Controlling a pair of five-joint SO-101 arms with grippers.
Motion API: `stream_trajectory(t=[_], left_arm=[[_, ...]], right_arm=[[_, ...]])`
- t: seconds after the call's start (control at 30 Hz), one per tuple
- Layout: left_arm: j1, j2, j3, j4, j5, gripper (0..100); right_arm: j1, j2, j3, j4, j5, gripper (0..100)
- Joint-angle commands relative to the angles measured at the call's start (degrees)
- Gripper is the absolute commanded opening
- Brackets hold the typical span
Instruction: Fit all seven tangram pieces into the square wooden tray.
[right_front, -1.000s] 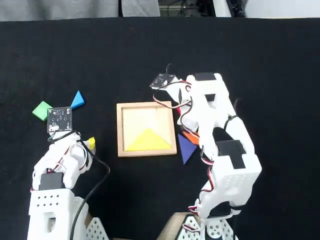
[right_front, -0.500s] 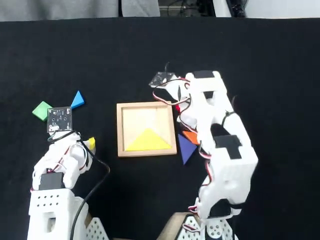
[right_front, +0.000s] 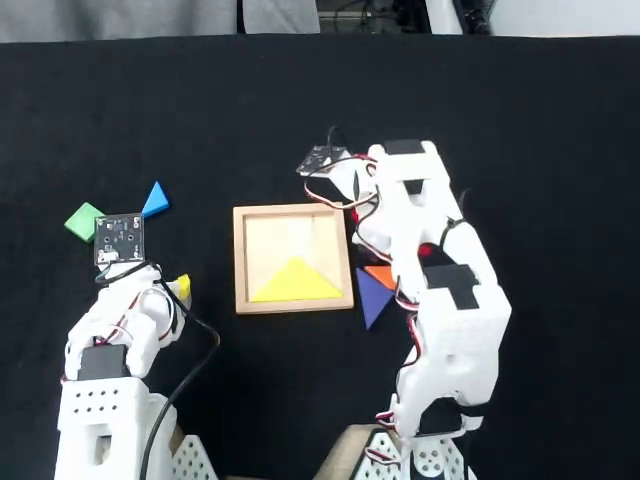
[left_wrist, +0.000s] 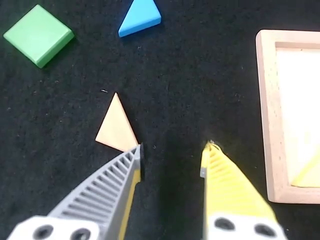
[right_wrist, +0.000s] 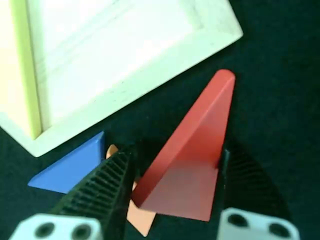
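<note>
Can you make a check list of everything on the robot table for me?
Surface: black table.
Job's things: wooden tray holds yellow triangle; green square, light blue triangle, tan triangle lie outside; dark blue triangle, orange piece beside tray.
Clutter: nothing seen.
Grippers: left gripper open, empty; right gripper open around red triangle.
Cables: black cable loops from left arm.
Surroundings: grey cloth behind table.

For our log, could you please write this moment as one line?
right gripper: open around red triangular piece | left gripper: open | square wooden tray: holds yellow triangular piece
</note>
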Motion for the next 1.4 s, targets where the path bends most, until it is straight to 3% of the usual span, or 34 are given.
stream_trajectory(t=[0.0, 0.23, 0.5, 0.63, 0.83, 1.07, 1.37], left_arm=[[0.6, -0.6, -0.5, -1.0, -0.7, 20], [0.7, -0.6, -0.5, -1.1, -0.7, 20], [0.7, -1.1, 0.1, -1.1, -0.7, 20], [0.7, -1.1, 0.1, -1.1, -0.7, 20], [0.7, -1.1, 0.1, -1.1, -0.7, 20], [0.7, -1.1, 0.0, -1.1, -0.7, 20], [0.7, -1.1, 0.0, -1.1, -0.7, 20]], right_arm=[[3.1, -0.4, -4.7, 1.9, 0.7, 25.0], [5.5, -2.2, -10.8, 8.1, 0.7, 24.3], [5.1, -2.4, -11.8, 7.9, 0.5, 5.9], [5.5, -2.4, -17.2, 8.6, -4.7, 5.3], [4.6, -2.4, -22.5, 11.8, -6.6, 3.1], [-0.9, -6.9, -35.1, 25.4, -28.7, 1.0], [-11.3, -17.5, -31.0, 25.7, -60.2, 1.1]])
